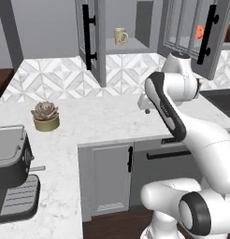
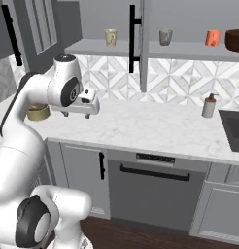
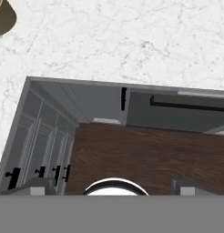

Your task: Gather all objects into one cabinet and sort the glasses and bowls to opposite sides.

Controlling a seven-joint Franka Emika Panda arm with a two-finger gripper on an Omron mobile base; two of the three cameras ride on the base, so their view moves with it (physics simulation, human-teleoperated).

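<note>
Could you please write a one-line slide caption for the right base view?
Gripper hovering above the counter; cream mug, grey cup, orange cup and brown bowl on the shelf.

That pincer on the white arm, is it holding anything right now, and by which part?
Nothing. The pincer hangs empty above the counter, nothing between its fingers; the cups and the bowl sit on the shelf.

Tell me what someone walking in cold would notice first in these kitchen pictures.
The big white robot arm dominates, rising in front of the marble counter with its gripper hanging low over it. Next, the open upper cabinet shelf: a cream mug left of the door, then a grey cup, an orange cup and a dark brown bowl to the right. A potted succulent sits on the counter's left.
</note>
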